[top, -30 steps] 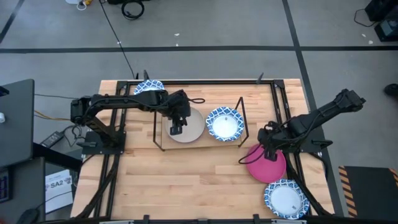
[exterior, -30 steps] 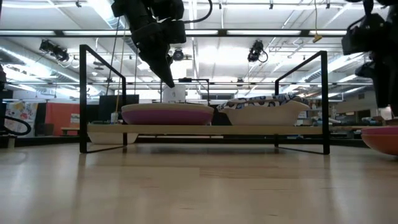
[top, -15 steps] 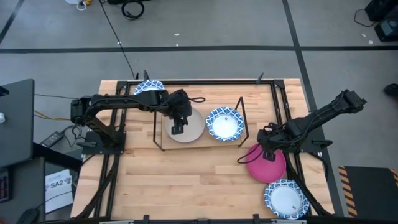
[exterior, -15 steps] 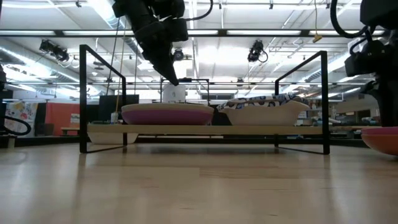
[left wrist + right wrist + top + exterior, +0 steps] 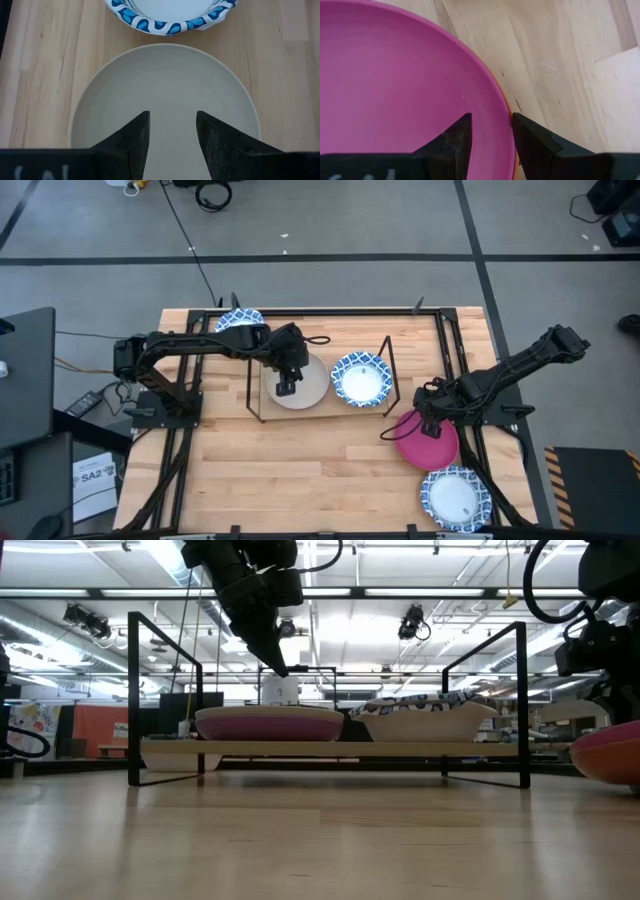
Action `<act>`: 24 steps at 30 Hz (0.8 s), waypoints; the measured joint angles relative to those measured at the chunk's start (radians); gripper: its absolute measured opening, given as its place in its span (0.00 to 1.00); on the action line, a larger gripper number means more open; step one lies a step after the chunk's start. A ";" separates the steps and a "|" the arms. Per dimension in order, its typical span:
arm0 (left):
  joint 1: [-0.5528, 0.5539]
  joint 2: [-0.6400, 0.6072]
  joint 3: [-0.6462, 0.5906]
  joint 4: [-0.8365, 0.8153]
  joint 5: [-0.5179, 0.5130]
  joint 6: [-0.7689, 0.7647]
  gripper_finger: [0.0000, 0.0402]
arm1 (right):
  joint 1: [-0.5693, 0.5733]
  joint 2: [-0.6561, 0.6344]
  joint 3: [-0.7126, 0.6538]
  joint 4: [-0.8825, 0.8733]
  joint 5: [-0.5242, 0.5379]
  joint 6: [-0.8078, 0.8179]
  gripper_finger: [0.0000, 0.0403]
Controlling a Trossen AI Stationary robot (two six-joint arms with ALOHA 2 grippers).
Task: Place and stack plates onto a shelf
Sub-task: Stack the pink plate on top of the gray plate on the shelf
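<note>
Shelf point(image 5: 320, 412) stands near the table's far edge in the high view, holding a beige plate point(image 5: 308, 388) at its left end and a patterned plate point(image 5: 361, 379) at its right end. The left gripper point(image 5: 285, 387) hovers over the beige plate; the right gripper point(image 5: 432, 425) sits at the magenta plate point(image 5: 430, 445) near the table's right edge.

Low view: the magenta plate point(image 5: 610, 752) is tilted, its edge off the table.

Left wrist view: the fingers point(image 5: 131, 136) are spread, holding nothing above the beige plate point(image 5: 165, 80).

Right wrist view: the fingers point(image 5: 530, 137) straddle the rim of the magenta plate point(image 5: 395, 95).

The step seems grasping this plate; next it needs carrying over the shelf.
</note>
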State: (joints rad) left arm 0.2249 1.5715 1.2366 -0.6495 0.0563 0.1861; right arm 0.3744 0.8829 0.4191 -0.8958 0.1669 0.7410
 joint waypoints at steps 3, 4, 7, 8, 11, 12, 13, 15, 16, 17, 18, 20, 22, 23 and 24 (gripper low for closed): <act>0.000 0.000 0.000 0.000 0.000 0.000 0.42 | 0.000 0.000 0.000 0.006 0.010 0.001 0.36; 0.000 0.000 0.000 0.000 0.000 0.000 0.42 | 0.000 0.000 0.000 0.006 0.019 0.005 0.36; 0.000 0.000 0.000 0.000 0.000 0.000 0.42 | 0.000 0.000 0.000 0.008 0.051 0.019 0.36; 0.000 0.000 0.000 0.000 0.000 0.000 0.42 | 0.000 0.000 0.000 0.010 0.053 0.019 0.36; 0.000 0.000 0.000 0.000 0.000 0.000 0.42 | 0.000 0.000 0.000 0.028 0.058 0.018 0.36; 0.000 0.000 0.000 0.000 0.000 0.000 0.42 | 0.000 0.000 0.000 0.039 0.061 0.016 0.36; 0.000 0.000 0.000 0.000 0.000 0.000 0.42 | 0.000 0.000 0.000 0.053 0.061 0.007 0.36; 0.000 0.000 0.000 0.000 0.000 0.000 0.42 | 0.000 0.000 0.000 0.082 0.064 -0.023 0.36; 0.000 0.000 0.000 0.000 0.000 0.000 0.42 | 0.000 0.000 0.000 0.099 0.069 -0.038 0.36; 0.000 0.000 0.000 0.000 0.000 0.000 0.42 | 0.000 0.000 0.000 0.117 0.080 -0.052 0.36; 0.000 0.000 0.000 0.000 0.000 0.000 0.42 | 0.000 0.000 0.000 0.131 0.091 -0.068 0.36; 0.000 0.000 0.000 0.000 0.000 0.000 0.42 | 0.000 0.000 0.000 0.150 0.111 -0.100 0.36; 0.000 0.000 0.000 0.000 0.000 0.000 0.42 | 0.000 0.000 0.000 0.159 0.125 -0.122 0.36; 0.000 0.000 0.000 0.000 0.000 0.000 0.42 | 0.000 0.000 0.000 0.158 0.129 -0.126 0.36; 0.000 0.000 0.000 0.000 0.000 0.000 0.42 | 0.000 0.000 0.000 0.156 0.132 -0.134 0.36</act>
State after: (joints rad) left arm 0.2249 1.5715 1.2366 -0.6495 0.0563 0.1860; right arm 0.3744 0.8833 0.4190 -0.7395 0.2985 0.6073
